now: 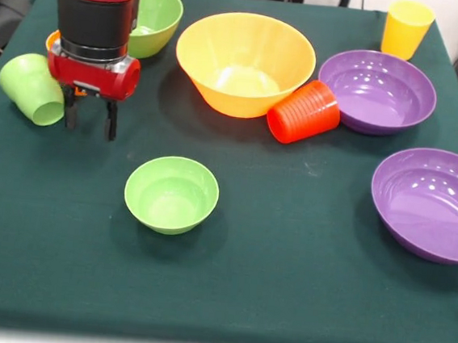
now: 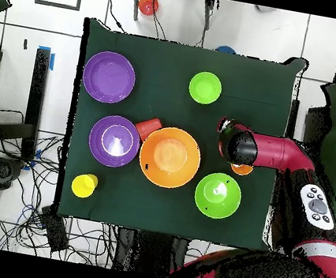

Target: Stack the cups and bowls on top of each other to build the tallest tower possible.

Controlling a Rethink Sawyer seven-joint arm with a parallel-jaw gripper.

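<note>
Hovering with fingers (image 1: 110,122) wide open, gripping nothing, beside the tipped green cup (image 1: 31,88), behind the small green bowl (image 1: 171,193).

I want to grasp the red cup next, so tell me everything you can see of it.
The red cup is a small tapered tumbler of glossy plastic with fine ribs round its wall. It lies on its side on the green cloth, its closed base towards the camera's lower left in the front view. It rests against the orange bowl and lies close beside a purple bowl; contact there is unclear. Nothing is inside it or on it.
</note>
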